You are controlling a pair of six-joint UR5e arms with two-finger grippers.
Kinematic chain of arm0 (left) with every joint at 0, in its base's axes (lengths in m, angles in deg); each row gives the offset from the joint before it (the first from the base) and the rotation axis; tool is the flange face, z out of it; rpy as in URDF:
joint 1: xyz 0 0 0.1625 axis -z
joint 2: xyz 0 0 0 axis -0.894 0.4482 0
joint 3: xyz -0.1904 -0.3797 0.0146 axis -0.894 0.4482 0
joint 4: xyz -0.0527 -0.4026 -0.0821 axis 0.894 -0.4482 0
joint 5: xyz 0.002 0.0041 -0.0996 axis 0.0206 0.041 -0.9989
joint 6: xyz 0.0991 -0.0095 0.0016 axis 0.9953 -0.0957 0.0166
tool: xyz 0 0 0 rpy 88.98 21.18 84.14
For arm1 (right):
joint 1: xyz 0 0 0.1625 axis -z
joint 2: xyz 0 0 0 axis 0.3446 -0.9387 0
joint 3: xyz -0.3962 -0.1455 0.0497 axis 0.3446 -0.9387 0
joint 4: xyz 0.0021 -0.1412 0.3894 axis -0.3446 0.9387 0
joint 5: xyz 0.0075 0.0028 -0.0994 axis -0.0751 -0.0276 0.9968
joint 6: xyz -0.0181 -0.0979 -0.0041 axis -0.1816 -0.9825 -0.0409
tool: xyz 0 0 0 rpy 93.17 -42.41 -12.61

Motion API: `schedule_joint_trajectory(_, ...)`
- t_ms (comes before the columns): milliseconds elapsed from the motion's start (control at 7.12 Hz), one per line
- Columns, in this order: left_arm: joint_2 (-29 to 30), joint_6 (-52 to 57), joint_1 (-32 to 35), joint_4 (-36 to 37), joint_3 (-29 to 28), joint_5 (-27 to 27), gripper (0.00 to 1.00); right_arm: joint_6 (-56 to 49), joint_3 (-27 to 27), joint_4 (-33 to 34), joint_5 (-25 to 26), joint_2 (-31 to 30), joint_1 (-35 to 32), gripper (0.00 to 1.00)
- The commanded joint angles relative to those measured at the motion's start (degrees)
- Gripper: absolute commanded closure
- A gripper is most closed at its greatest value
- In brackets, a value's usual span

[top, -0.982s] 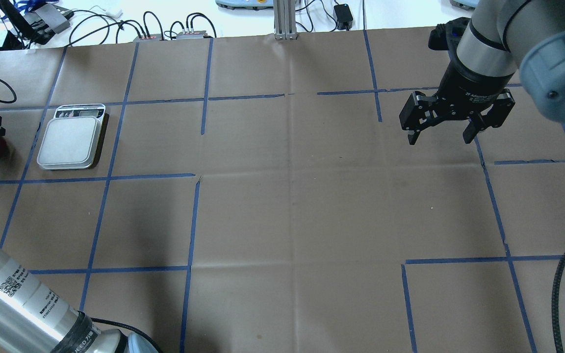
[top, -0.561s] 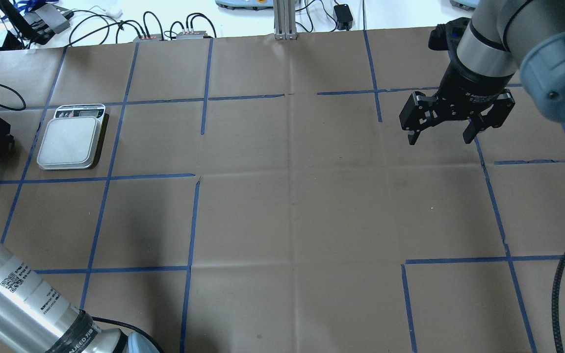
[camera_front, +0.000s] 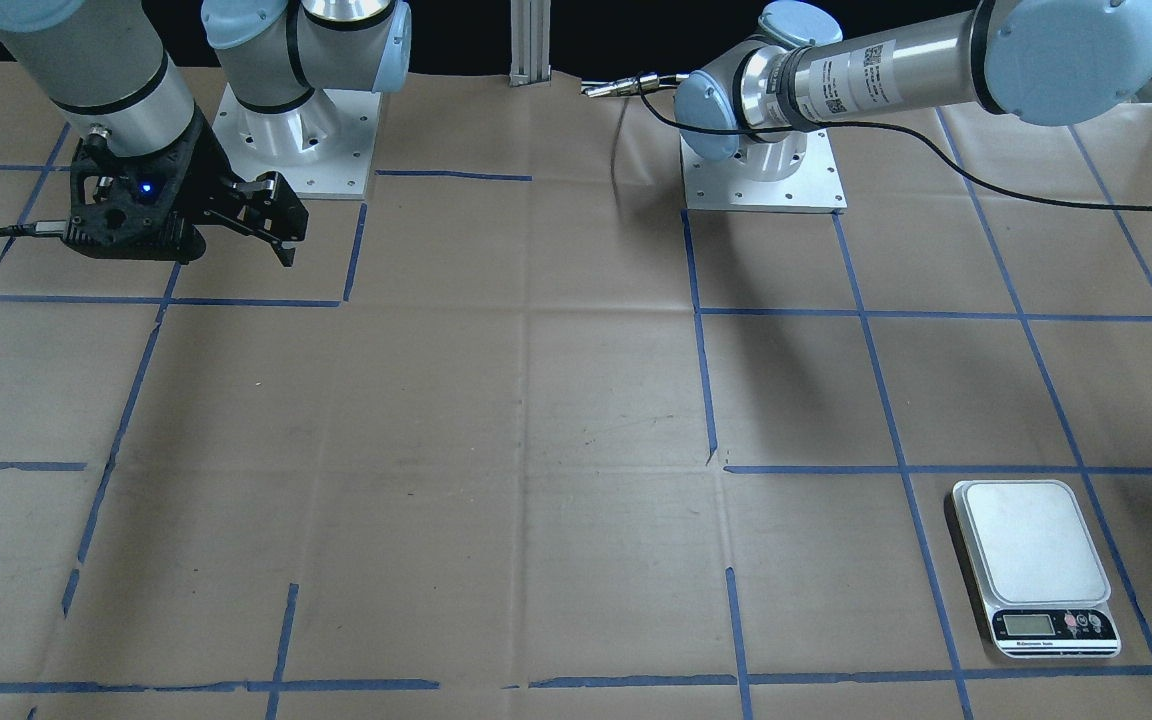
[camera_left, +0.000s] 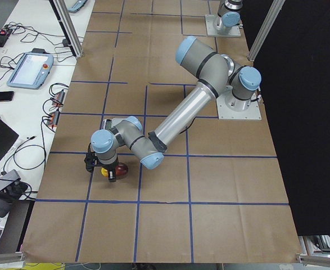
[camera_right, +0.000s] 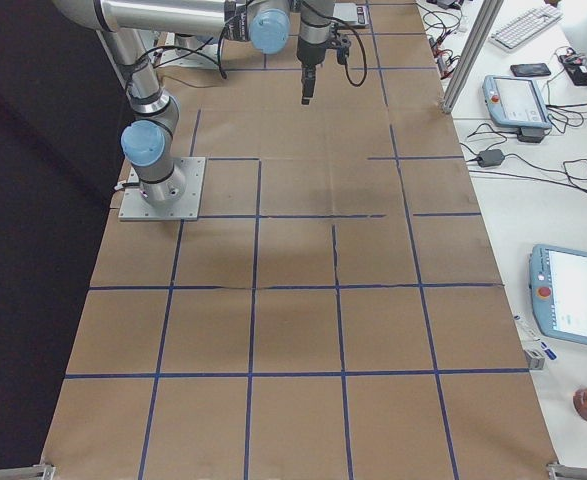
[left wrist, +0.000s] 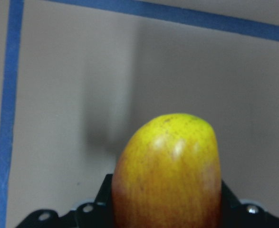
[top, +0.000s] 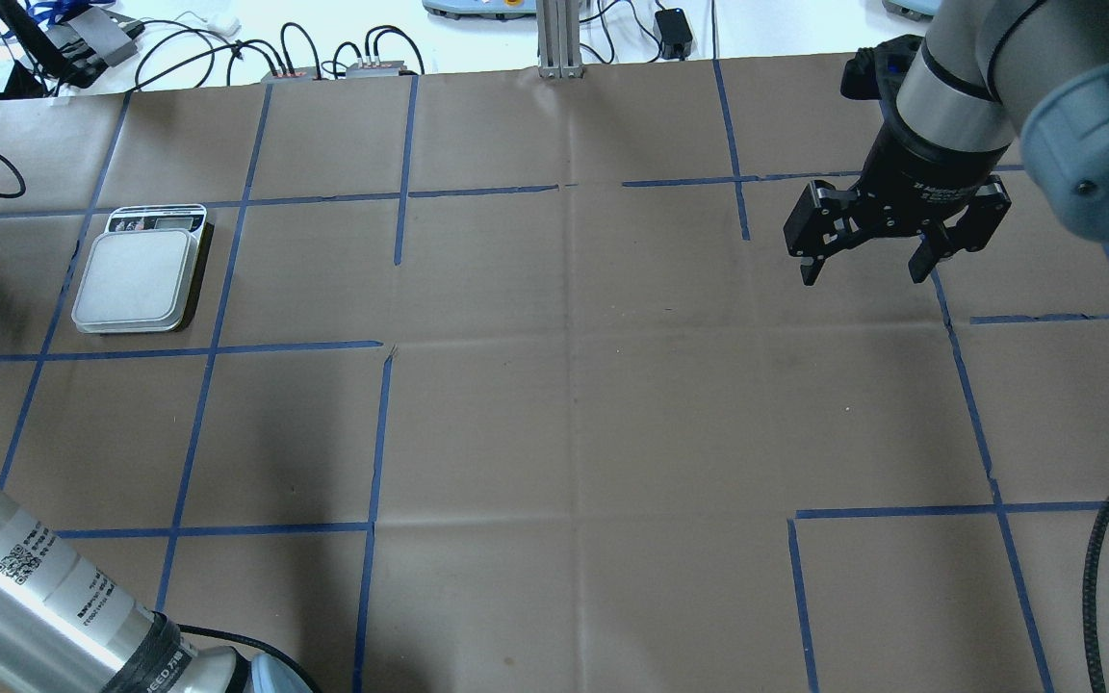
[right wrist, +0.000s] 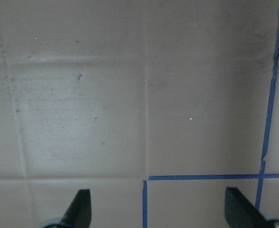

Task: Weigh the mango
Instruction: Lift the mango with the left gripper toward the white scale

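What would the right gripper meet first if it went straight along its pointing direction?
The brown paper covering the table, near a blue tape corner. The right gripper points down, open and empty; its wrist view shows nothing in between.

Silver arm tubes point(camera_front: 896, 70), pale blue joint caps point(camera_front: 1056, 50), black right claw point(top: 863, 275), blue light point(camera_front: 146, 187), QR label point(top: 20, 563), black cable point(camera_front: 1036, 190)

Yellow mango point(left wrist: 168, 171), seemingly reddish lower; blue-gridded brown table point(top: 564, 433)
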Motion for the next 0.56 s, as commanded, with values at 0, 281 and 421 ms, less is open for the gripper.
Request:
schedule_joint_trajectory(0, -10.5, -0.1, 2.1, -4.8, 6.5, -0.3, 0.47, 0.0, 0.0, 0.0, 0.0, 0.0, 0.0, 0.0)
schedule_joint_trajectory(281, -17.8, -4.7, 8.3, 2.1, 21.6, 0.0, 0.46, 0.0, 0.0, -0.1, 0.0, 0.0, 0.0, 0.0)
schedule_joint_trajectory(421, -17.3, -6.1, 10.6, 6.5, 24.7, -0.1, 0.46, 0.0, 0.0, 0.0, 0.0, -0.1, 0.0, 0.0)
